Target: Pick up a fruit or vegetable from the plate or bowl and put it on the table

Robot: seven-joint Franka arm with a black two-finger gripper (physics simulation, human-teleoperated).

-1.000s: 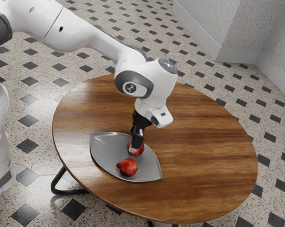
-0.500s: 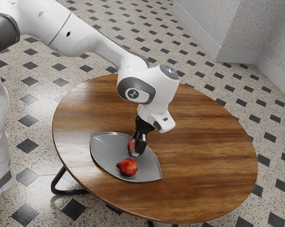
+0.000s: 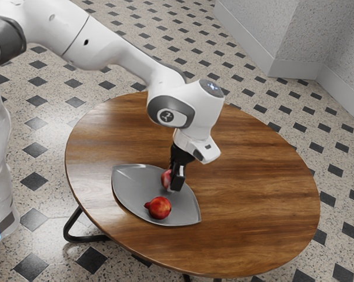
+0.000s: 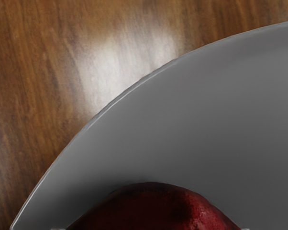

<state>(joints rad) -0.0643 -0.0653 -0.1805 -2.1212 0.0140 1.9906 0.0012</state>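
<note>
Tool (image 3: pixel 173 184), closed on one pomegranate (image 3: pixel 166 178), over plate (image 3: pixel 133 187); stage, apparently the lift; next, clear rim, lower onto table (image 3: pixel 253 188)

In the exterior view, a grey plate (image 3: pixel 133 187) lies near the round wooden tabletop's (image 3: pixel 253 194) lower-left edge. One red fruit (image 3: pixel 160 208) rests by the plate's lower edge; the black gripper (image 3: pixel 176 185) is at another red fruit (image 3: pixel 166 179), near the plate's upper-right edge
</note>
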